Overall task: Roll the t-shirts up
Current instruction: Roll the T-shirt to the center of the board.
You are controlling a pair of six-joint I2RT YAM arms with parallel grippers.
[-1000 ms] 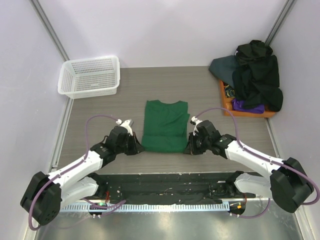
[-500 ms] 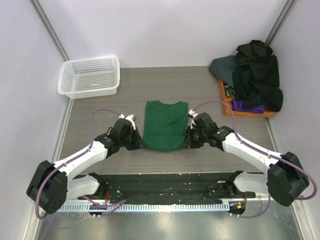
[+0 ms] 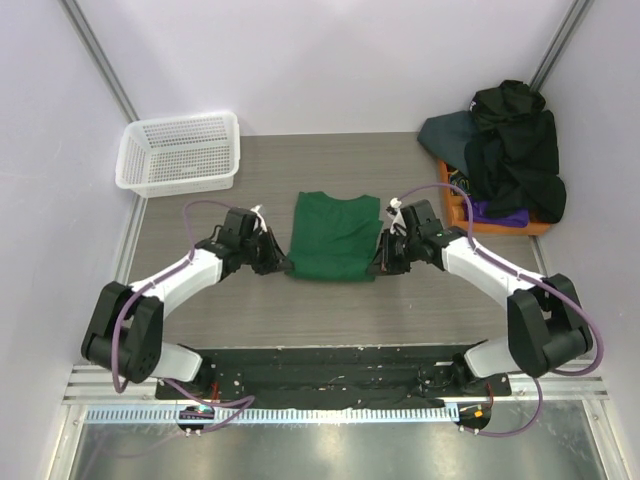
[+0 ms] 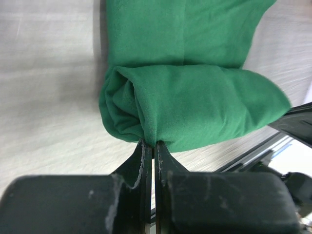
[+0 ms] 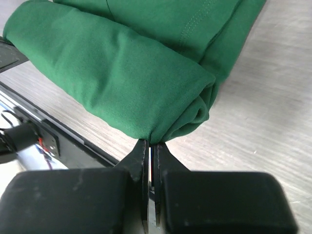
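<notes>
At counter (image 3: pixel 330 165) centre, green t-shirt (image 3: pixel 335 235) lies part-rolled. Left fingers (image 4: pixel 144 163) and right fingers (image 5: pixel 140 158) pinch its roll ends (tight).

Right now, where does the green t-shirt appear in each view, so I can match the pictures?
Top external: green t-shirt at the centre of the table.
Left wrist: fills the upper middle, its roll just above the shut left gripper.
Right wrist: crosses the upper left, roll above the shut right gripper.
Shared landmark: the thick roll at the shirt's near edge.
</notes>
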